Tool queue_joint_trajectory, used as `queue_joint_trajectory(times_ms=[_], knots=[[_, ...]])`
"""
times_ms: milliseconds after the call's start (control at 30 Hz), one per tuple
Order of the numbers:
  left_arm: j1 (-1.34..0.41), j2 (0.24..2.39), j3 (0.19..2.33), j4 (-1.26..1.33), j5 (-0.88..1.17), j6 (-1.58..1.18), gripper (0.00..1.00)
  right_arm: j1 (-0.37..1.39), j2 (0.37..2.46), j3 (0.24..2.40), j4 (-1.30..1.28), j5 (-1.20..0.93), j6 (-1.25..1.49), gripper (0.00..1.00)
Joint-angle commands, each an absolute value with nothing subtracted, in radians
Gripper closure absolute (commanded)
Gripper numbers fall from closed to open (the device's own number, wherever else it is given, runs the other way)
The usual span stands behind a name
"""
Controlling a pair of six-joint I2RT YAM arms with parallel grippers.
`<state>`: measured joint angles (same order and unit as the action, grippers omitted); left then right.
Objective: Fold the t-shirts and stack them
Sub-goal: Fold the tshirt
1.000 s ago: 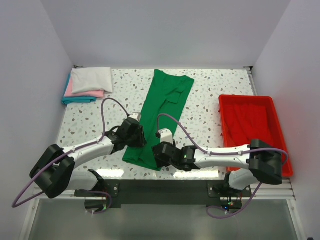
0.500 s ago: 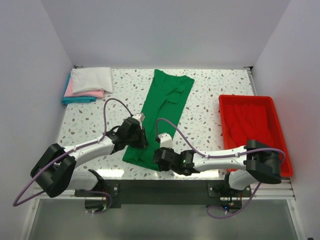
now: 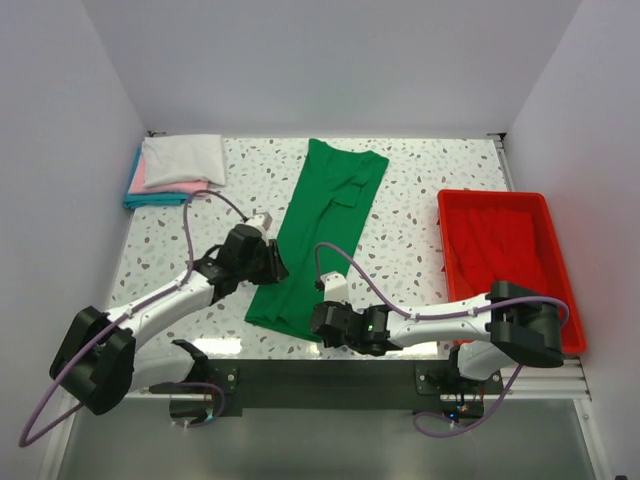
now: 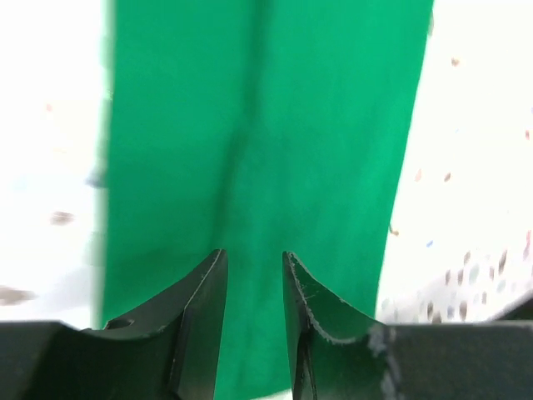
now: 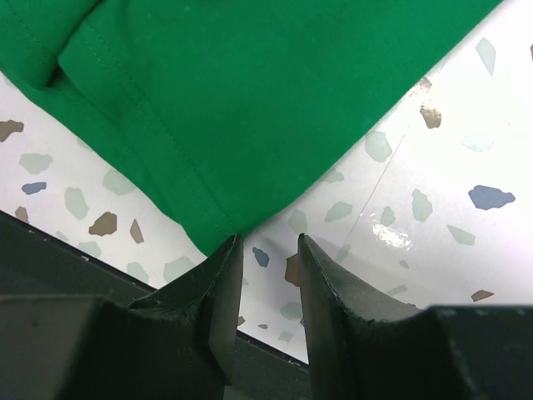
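Note:
The bright green t-shirt (image 3: 322, 215) lies folded lengthwise into a long strip down the middle of the table, its hem end nearest me. My left gripper (image 3: 270, 266) is over the strip's left edge; in the left wrist view it (image 4: 254, 255) stands open, with green cloth (image 4: 266, 125) showing through the gap. My right gripper (image 3: 318, 322) is at the near right corner of the hem. It (image 5: 269, 239) is open, with bare table between the jaws and the stitched corner (image 5: 218, 223) just off its left fingertip. Folded white (image 3: 184, 157), pink (image 3: 180, 187) and teal (image 3: 152, 199) t-shirts are stacked at the back left.
A red plastic tray (image 3: 548, 232) stands along the right side of the speckled table (image 3: 410, 215). The table's dark near edge (image 5: 50, 258) runs just below my right gripper. White walls close off the back and both sides.
My right gripper slid toward the near edge, down to the shirt's hem corner, and its jaws narrowed. My left gripper rose a little and shifted slightly back along the shirt's left edge.

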<state>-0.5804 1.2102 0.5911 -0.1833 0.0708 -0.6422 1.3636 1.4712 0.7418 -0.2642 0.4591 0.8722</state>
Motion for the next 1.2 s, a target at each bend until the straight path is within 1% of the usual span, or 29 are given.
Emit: queue_joint_trajectory(times_ms=[0,100,233,600,833,1167], knots=[[-0.47,1.144,0.614,-0.238,0.015,-0.632,0.62,1.377,1.436,0.732,-0.222,0.522,0.907,0.64],[-0.457,1.158,0.594,-0.239,0.012,-0.63,0.6,1.379,1.433,0.732,-0.222,0.522,0.907,0.64],[-0.456,1.204,0.565,-0.195,0.064,-0.635,0.6,1.382,1.434,0.739,-0.224,0.522,0.902,0.65],[-0.456,1.272,0.496,-0.091,0.182,-0.66,0.61,1.385,1.42,0.727,-0.227,0.528,0.908,0.65],[-0.456,1.281,0.446,-0.017,0.267,-0.672,0.61,1.384,1.422,0.729,-0.233,0.532,0.907,0.65],[-0.456,1.269,0.436,0.026,0.327,-0.675,0.61,1.382,1.436,0.73,-0.227,0.532,0.913,0.65]])
